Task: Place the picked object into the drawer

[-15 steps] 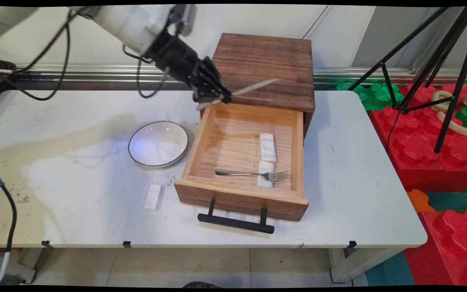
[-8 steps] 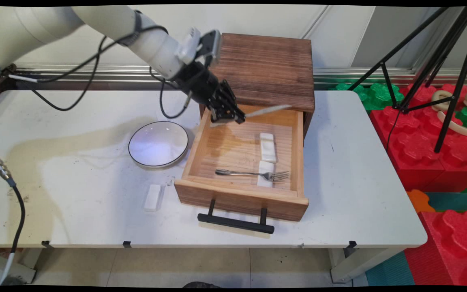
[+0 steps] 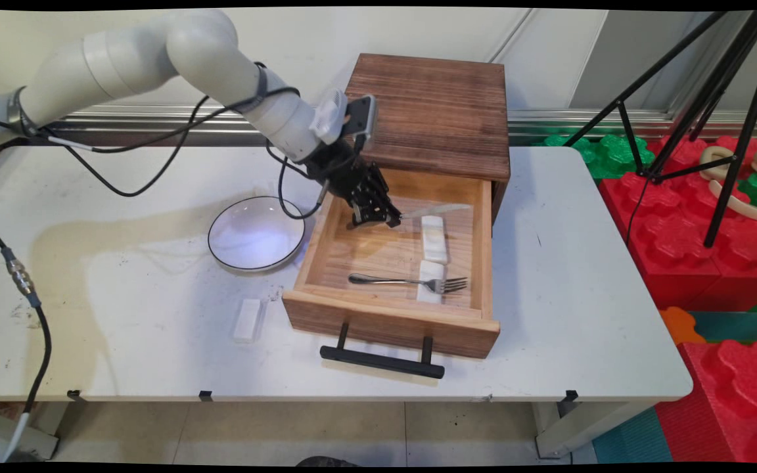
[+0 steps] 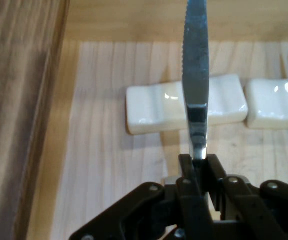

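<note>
1. The gripper (image 3: 376,220) has come down from above the drawer's back edge and now hangs inside the open drawer (image 3: 480,249)
2. Its fingers (image 4: 186,172) are pinched tight on a knife (image 3: 434,209), whose blade sticks out over a white rest (image 3: 434,238)
3. A second white rest (image 3: 430,281) lies under a fork (image 3: 405,282)
4. A plate (image 3: 257,233) sits left of the drawer, with a white block (image 3: 247,320) nearer the front
</note>
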{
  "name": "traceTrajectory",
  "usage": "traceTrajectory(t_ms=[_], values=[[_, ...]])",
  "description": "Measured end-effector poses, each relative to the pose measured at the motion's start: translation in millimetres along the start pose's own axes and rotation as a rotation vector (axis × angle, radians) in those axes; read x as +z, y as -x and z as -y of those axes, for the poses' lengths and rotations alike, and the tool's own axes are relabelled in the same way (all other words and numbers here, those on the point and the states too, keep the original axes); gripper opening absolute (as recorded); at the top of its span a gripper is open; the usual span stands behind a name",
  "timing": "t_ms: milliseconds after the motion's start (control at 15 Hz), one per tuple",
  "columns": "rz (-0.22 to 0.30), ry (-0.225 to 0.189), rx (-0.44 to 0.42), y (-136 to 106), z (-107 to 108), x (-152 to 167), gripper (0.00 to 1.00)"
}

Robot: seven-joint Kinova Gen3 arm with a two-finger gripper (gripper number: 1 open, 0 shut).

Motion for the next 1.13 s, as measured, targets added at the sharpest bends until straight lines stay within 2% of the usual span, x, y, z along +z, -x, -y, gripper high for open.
traceTrajectory(t_ms=[600,667,1133], values=[[0.045,0.021,-0.018,18,4,32,0.0],[0.047,0.022,-0.019,19,4,34,1.0],[0.034,0.009,-0.025,18,8,34,1.0]])
